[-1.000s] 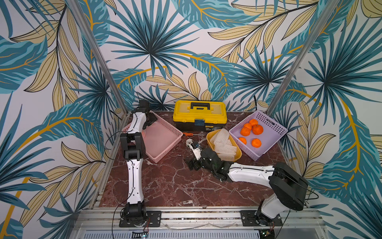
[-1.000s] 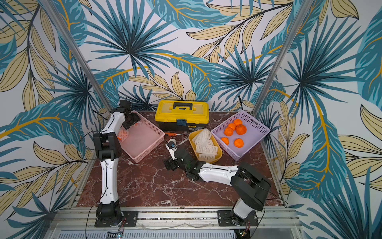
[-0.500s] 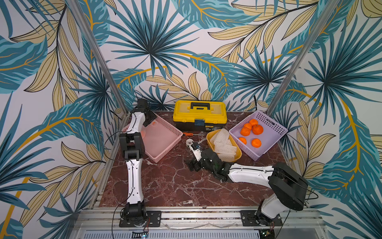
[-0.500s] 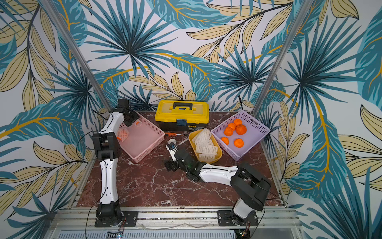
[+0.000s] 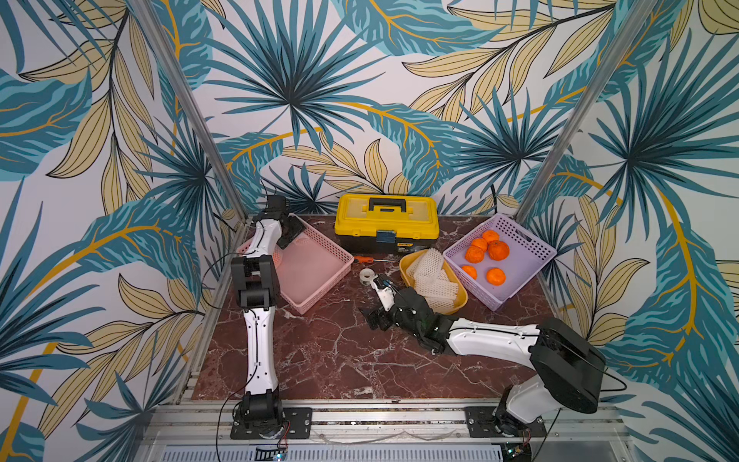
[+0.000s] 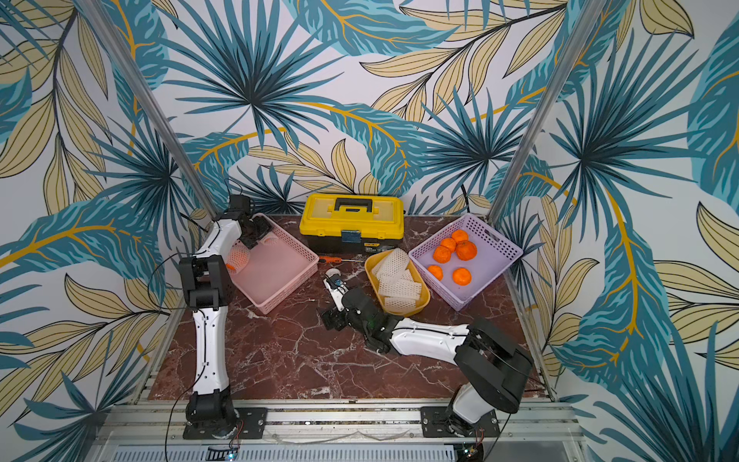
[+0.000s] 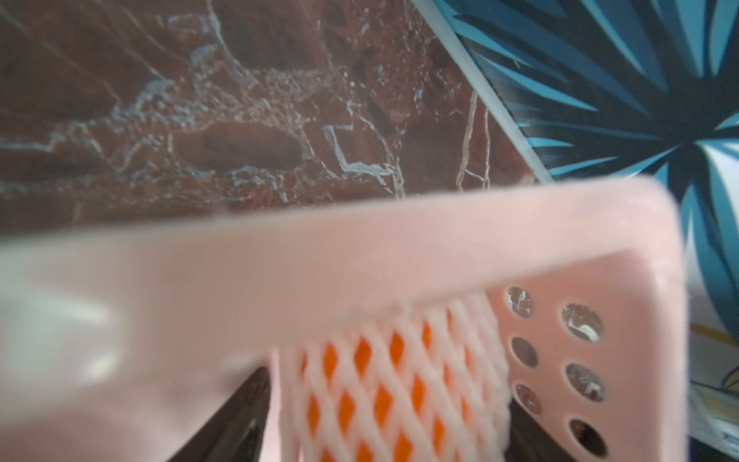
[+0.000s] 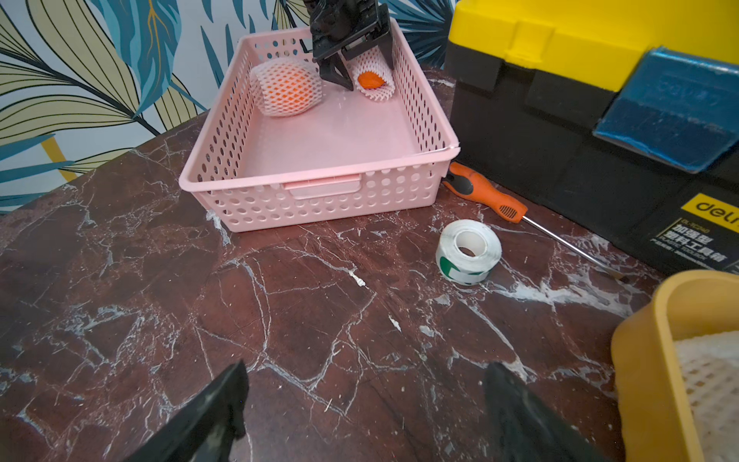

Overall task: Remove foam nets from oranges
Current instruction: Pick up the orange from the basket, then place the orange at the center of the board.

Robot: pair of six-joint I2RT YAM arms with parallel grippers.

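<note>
My left gripper (image 8: pixel 362 66) reaches down into the far corner of the pink basket (image 8: pixel 320 188). Its fingers (image 8: pixel 338 74) stand on either side of an orange in a white foam net (image 7: pixel 394 384), close against the mesh. Whether they press it I cannot tell. A second netted orange (image 8: pixel 286 88) lies beside it in the basket. Several bare oranges (image 5: pixel 486 252) sit in the purple basket (image 5: pixel 532 260). Empty foam nets (image 5: pixel 432 276) are piled in the yellow bowl (image 5: pixel 460 300). My right gripper (image 8: pixel 366 400) hangs open just over the marble table with nothing between its fingers.
A yellow and black toolbox (image 5: pixel 386 224) stands at the back. An orange-handled screwdriver (image 8: pixel 486 196) and a roll of white tape (image 8: pixel 468 250) lie in front of it, between the pink basket and the yellow bowl. Walls close in behind and at both sides.
The left gripper has shifted slightly in the far corner of the pink basket, around the netted orange. The right arm has moved slightly.
</note>
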